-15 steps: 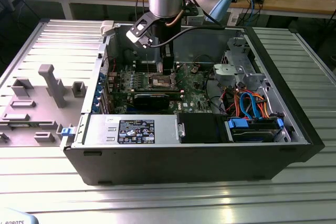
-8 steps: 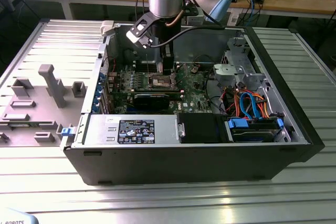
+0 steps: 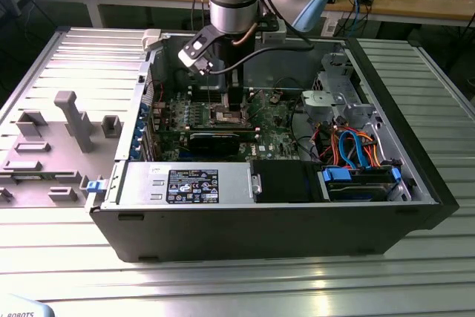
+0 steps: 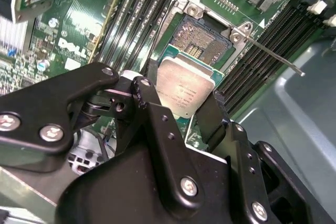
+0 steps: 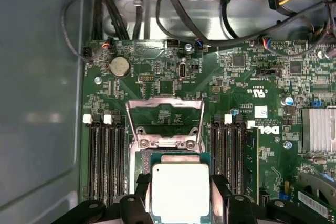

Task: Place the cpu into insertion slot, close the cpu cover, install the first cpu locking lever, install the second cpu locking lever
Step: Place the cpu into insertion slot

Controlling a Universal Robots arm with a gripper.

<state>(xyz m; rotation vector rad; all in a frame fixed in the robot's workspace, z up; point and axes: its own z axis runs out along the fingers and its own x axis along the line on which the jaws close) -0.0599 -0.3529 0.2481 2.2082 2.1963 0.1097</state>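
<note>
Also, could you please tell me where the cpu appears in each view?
Exterior view: too small to tell, under the gripper.
First wrist view: the cpu sits between the jaws, next to the open cpu cover.
Second wrist view: the cpu between the jaws, near the insertion slot.
Shared landmark: the memory slots flanking it in both wrist views.

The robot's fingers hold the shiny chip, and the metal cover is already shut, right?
Not quite. In the first wrist view the cpu cover is open, swung back, not shut. The fingers do hold the cpu.
</note>
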